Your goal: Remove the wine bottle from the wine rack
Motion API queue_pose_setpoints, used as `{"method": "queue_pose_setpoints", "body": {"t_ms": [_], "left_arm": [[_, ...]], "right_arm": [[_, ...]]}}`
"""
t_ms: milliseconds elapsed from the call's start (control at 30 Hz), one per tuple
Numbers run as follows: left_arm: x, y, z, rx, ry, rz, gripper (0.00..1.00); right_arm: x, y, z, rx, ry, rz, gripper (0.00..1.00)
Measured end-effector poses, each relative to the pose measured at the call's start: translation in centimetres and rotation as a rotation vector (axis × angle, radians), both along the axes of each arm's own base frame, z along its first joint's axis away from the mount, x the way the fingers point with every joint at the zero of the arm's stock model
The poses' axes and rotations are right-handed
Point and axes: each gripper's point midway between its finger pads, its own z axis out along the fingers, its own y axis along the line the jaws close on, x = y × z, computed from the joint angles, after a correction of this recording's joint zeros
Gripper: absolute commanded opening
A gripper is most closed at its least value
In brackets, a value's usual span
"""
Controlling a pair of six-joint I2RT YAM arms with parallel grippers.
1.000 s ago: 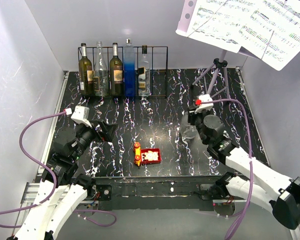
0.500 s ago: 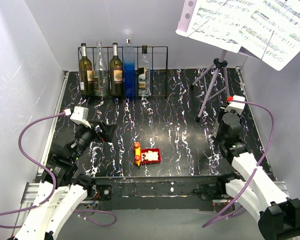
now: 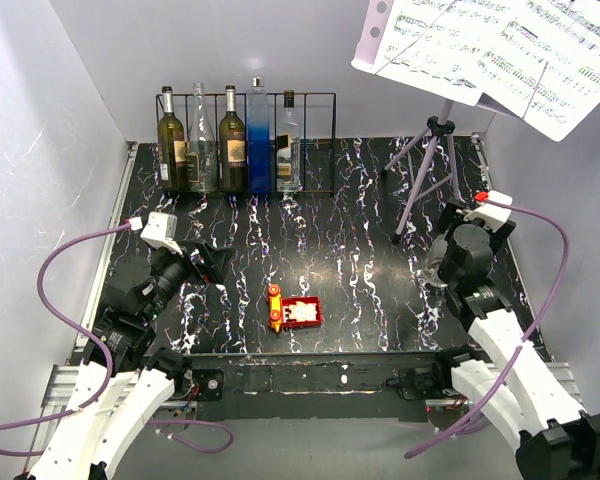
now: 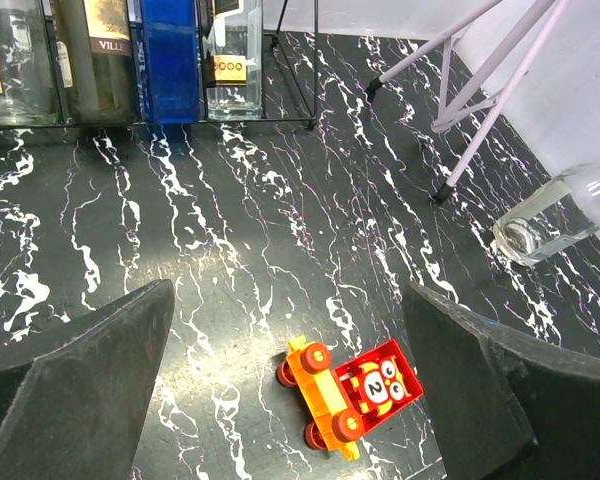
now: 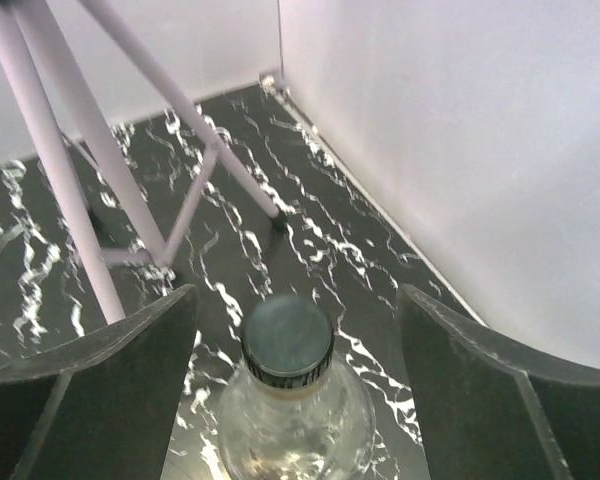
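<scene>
A clear glass wine bottle [image 5: 290, 400] with a dark screw cap stands on the black marbled tabletop at the right, near the stand's legs; it also shows as the clear bottle [image 4: 565, 215] in the left wrist view. My right gripper [image 5: 298, 300] is open, one finger on each side of the bottle's neck and neither touching it. Seen from the top, the right gripper [image 3: 450, 262] hangs over that bottle [image 3: 432, 270]. The black wire wine rack [image 3: 315, 140] stands at the back left with several bottles [image 3: 230, 145] in it. My left gripper [image 3: 215, 262] is open and empty.
A red and orange toy car [image 3: 292, 310] lies in the near middle, below the left gripper [image 4: 288, 300] as the toy car [image 4: 350, 390]. A music stand's pale tripod legs [image 3: 420, 185] rise at the back right, sheet music [image 3: 500, 50] overhead. White walls close in on both sides.
My right arm swung from the table's middle to the right side carrying the clear bottle, then its jaws opened and let go of it. The left arm has not moved.
</scene>
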Motion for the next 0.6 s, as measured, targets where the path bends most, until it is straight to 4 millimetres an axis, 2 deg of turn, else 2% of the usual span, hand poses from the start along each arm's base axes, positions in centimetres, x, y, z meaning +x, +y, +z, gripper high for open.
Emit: {"method": "queue_pose_setpoints", "body": {"t_ms": [100, 233, 367, 467, 500, 600], "left_arm": [[0.1, 0.1, 0.0, 0.001, 0.0, 0.007, 0.98], [0.5, 0.6, -0.2, 0.004, 0.007, 0.043, 0.98], [1.5, 0.7, -1.2, 0.019, 0.063, 0.075, 0.96], [3.2, 0.6, -1.0, 0.05, 0.135, 0.108, 0.95], [3.9, 0.5, -0.5, 0.059, 0.147, 0.122, 0.95], [6.4, 0.3, 1.8, 0.075, 0.15, 0.16, 0.97]], "right_arm": [[-0.2, -0.1, 2.8, 0.026, -0.051, -0.003, 0.87], [-0.7, -0.1, 6.0, 0.046, -0.075, 0.007, 0.81], [-1.3, 0.9, 8.7, 0.088, -0.064, 0.074, 0.74], [-1.6, 3.1, 10.3, 0.154, -0.069, 0.19, 0.7], [-1.6, 3.9, 10.5, 0.175, -0.069, 0.23, 0.69], [-2.0, 8.2, 10.3, 0.248, -0.053, 0.405, 0.68]]}}
